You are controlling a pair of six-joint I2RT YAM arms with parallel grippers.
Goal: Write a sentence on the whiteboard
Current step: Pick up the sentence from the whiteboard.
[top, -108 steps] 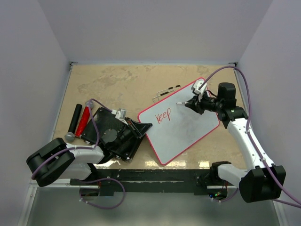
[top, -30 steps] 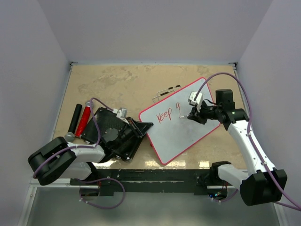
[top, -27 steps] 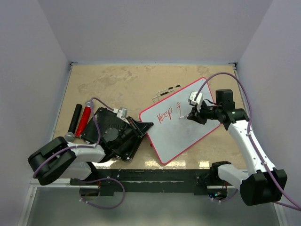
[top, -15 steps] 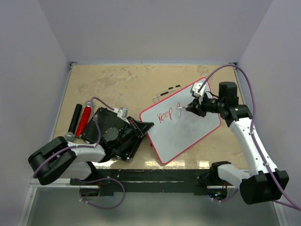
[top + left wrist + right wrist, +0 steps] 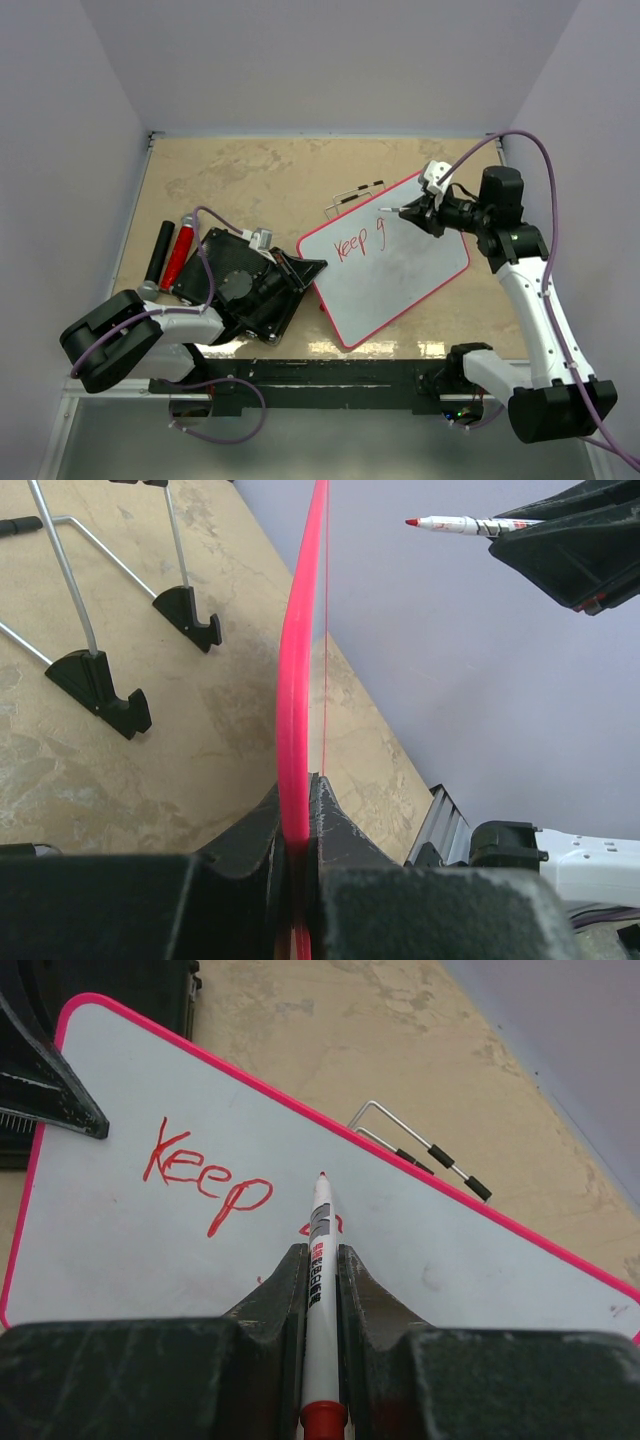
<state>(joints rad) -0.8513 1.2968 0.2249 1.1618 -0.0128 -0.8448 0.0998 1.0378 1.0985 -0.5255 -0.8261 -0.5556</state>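
The whiteboard, white with a red rim, lies tilted at the table's middle right. The sentence reads "Keep g" in red near its far left edge; "Keep" also shows in the right wrist view. My left gripper is shut on the board's left corner, and the left wrist view shows the red rim clamped between the jaws of this gripper. My right gripper is shut on a white marker with a red tip. The marker is held above the board, its tip off the surface just past the "g".
A black ribbed slab lies under my left arm. A black cylinder and a red tube lie at the left. A wire stand sits just beyond the board's far edge. Grey walls enclose the table.
A "g" has been added after "Keep". In the last second my right gripper has lifted the marker off the board and moved up and toward the far edge. The left arm has not moved.
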